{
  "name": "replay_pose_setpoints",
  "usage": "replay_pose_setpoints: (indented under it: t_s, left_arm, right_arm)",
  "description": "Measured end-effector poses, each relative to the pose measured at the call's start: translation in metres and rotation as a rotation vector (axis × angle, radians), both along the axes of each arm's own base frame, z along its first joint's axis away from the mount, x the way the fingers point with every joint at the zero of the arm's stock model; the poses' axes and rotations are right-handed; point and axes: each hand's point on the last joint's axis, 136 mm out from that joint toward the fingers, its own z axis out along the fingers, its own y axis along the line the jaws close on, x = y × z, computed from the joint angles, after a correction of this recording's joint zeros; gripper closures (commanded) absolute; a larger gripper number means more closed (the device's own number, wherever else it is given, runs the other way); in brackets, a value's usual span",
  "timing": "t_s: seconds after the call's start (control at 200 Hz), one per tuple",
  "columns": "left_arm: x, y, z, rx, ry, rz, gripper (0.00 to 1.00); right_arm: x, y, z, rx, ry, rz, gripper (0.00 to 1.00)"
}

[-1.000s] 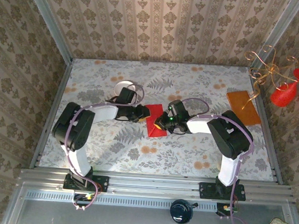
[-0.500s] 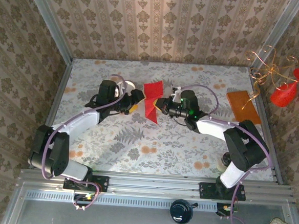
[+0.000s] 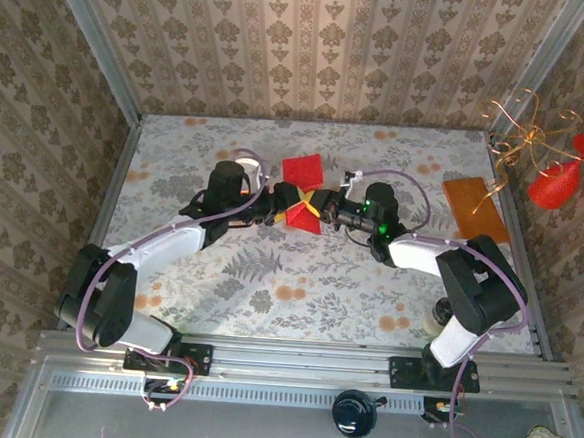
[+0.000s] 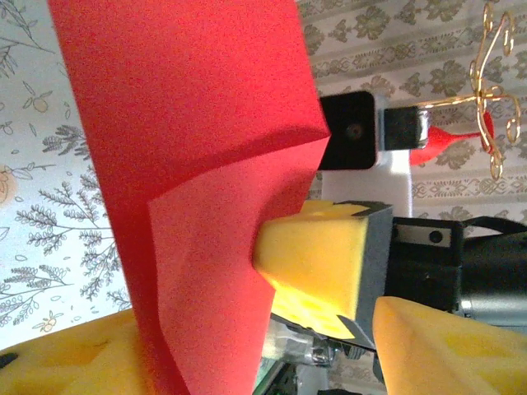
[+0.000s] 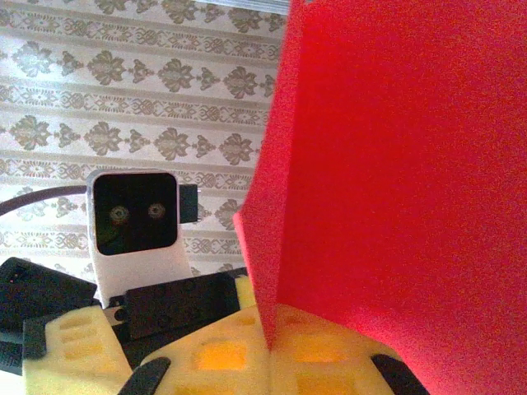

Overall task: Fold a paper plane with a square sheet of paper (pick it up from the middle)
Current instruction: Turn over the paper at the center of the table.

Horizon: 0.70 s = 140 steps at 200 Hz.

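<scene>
Right claw (image 3: 313,214) tight on red sheet (image 3: 302,170)

no legible text, no labels, brands, numbers or signs on anything

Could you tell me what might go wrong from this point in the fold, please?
1. The red sheet stands in mid-air, pinched low down by the right gripper alone; it could slip or swivel.
2. The left gripper is open around the sheet, right beside the right gripper; closing may jam foam on foam.
3. The sheet bows in the left wrist view, risking a stray crease.
</scene>
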Motion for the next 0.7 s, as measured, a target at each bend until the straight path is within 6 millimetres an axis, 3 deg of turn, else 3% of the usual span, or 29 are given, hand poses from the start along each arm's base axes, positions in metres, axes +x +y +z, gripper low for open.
replay_pose_setpoints:
  t_s: [0.36, 0.545, 0.7]
  left_arm:
    - [0.005, -0.002, 0.001, -0.012, -0.014, 0.004, 0.65]
    - [0.011, 0.001, -0.005, -0.012, 0.008, 0.019, 0.85]
    - [0.018, 0.006, -0.007, -0.015, 0.014, 0.035, 0.90]
  right_arm:
    - [-0.002, -0.004, 0.008, 0.017, -0.007, 0.003, 0.89]
    - [-0.001, -0.006, 0.007, 0.018, 0.005, 0.001, 0.70]
    - [0.000, -0.013, 0.003, -0.007, 0.024, -0.012, 0.55]
